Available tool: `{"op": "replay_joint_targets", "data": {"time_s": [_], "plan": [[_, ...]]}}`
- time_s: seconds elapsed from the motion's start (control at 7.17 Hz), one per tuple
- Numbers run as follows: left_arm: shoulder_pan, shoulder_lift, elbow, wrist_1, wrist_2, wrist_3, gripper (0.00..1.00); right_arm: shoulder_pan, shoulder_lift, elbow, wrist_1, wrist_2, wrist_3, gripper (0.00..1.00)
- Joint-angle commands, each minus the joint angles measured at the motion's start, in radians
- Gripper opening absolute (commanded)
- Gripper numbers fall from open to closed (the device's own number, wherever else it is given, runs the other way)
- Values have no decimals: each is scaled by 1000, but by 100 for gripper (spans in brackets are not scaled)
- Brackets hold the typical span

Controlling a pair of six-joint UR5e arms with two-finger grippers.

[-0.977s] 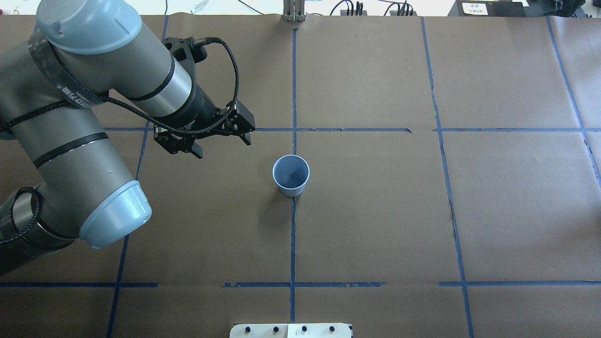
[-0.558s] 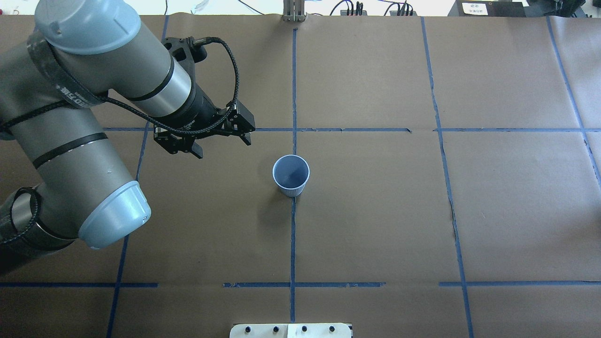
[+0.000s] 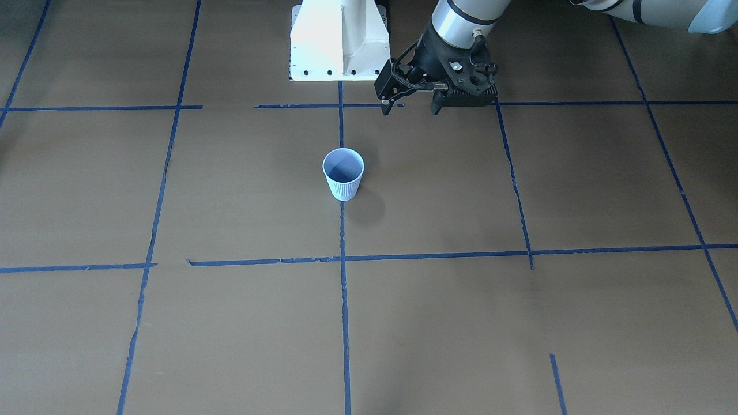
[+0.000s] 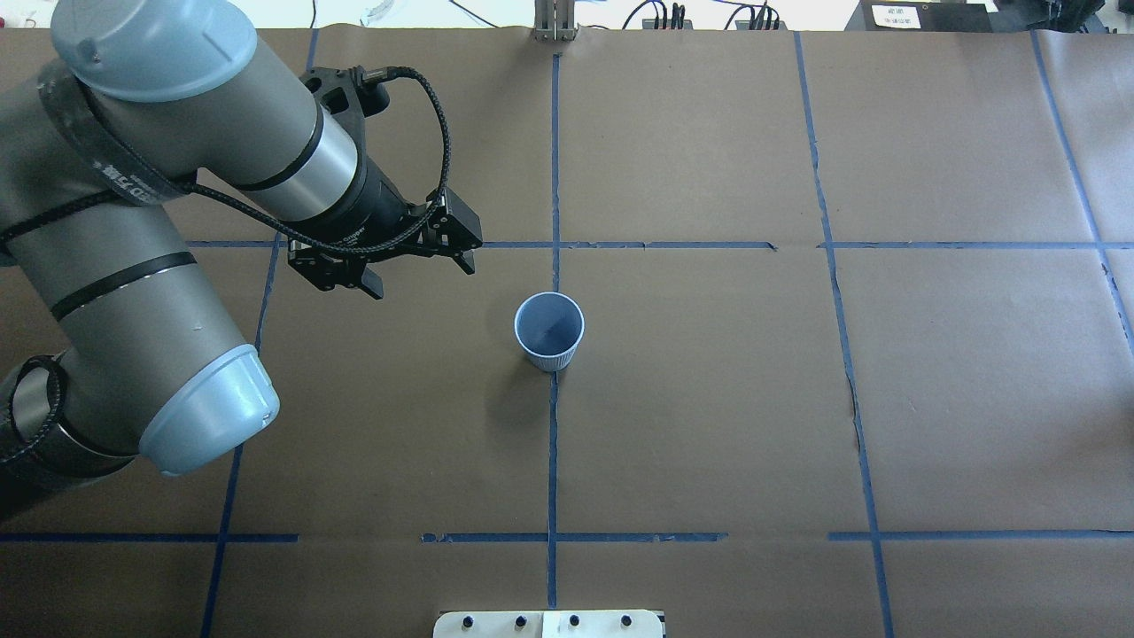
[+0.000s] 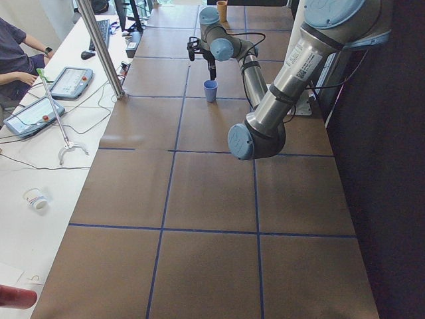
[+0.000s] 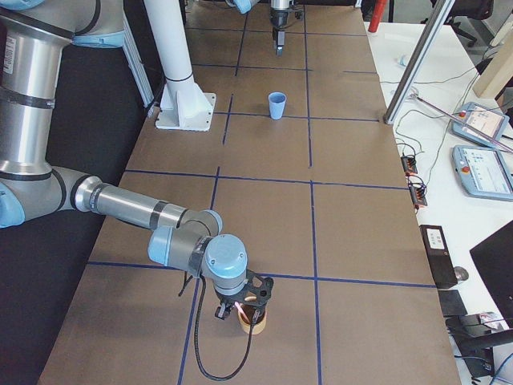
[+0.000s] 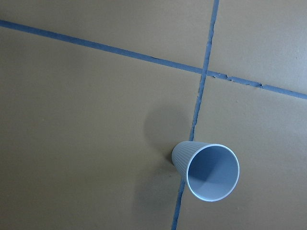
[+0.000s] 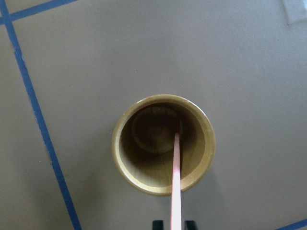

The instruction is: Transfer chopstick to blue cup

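The blue cup [image 4: 549,332] stands upright and empty at the table's middle; it also shows in the front view [image 3: 343,180] and the left wrist view [image 7: 208,171]. My left gripper [image 4: 422,277] hangs open and empty to the cup's left, apart from it [image 3: 410,109]. A pink chopstick [image 8: 175,172] leans inside a tan wooden cup [image 8: 116,143] near the table's right end. My right gripper [image 8: 173,224] is above that cup [image 6: 239,314], its fingertips close on either side of the stick, closing on it.
The white robot base [image 3: 340,40] stands on the near side of the blue cup. Dark blue tape lines [image 4: 553,443] cross the brown table. A metal post [image 6: 413,64] and tablets [image 6: 481,164] stand on the white bench beyond the table's far edge.
The left arm's elbow and upper links have drifted slightly to the left. The left gripper and the blue cup have stayed where they were.
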State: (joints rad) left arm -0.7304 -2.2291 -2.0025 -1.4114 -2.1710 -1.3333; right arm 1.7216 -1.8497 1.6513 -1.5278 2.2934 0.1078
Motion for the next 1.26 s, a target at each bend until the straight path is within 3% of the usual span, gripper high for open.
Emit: {"op": "replay_joint_targets", "data": {"time_s": [0.0,0.14,0.28,0.42,0.56,0.7,1.12], "plan": [[-1,0,-9,0,-1,-1,100,4,4,27,-8,-2,12,0],[-1,-1,-10,-1,0,-1,100,15,-3,41,-17,-3,10,0],[-1,-1,-19,-1,0,-1,100,25,-2,76,-111,-6,10,0],[-1,-1,-31,0,0,-6,100,30,-12,175,-253,-20,0,0],[-1,-1,-42,0,0,-7,100,39,-13,283,-405,-90,-26,0],[-1,0,-44,0,-1,-7,100,94,9,333,-501,-151,-84,0],[-1,6,-44,0,-1,-6,100,212,183,364,-595,-244,-135,0]]}}
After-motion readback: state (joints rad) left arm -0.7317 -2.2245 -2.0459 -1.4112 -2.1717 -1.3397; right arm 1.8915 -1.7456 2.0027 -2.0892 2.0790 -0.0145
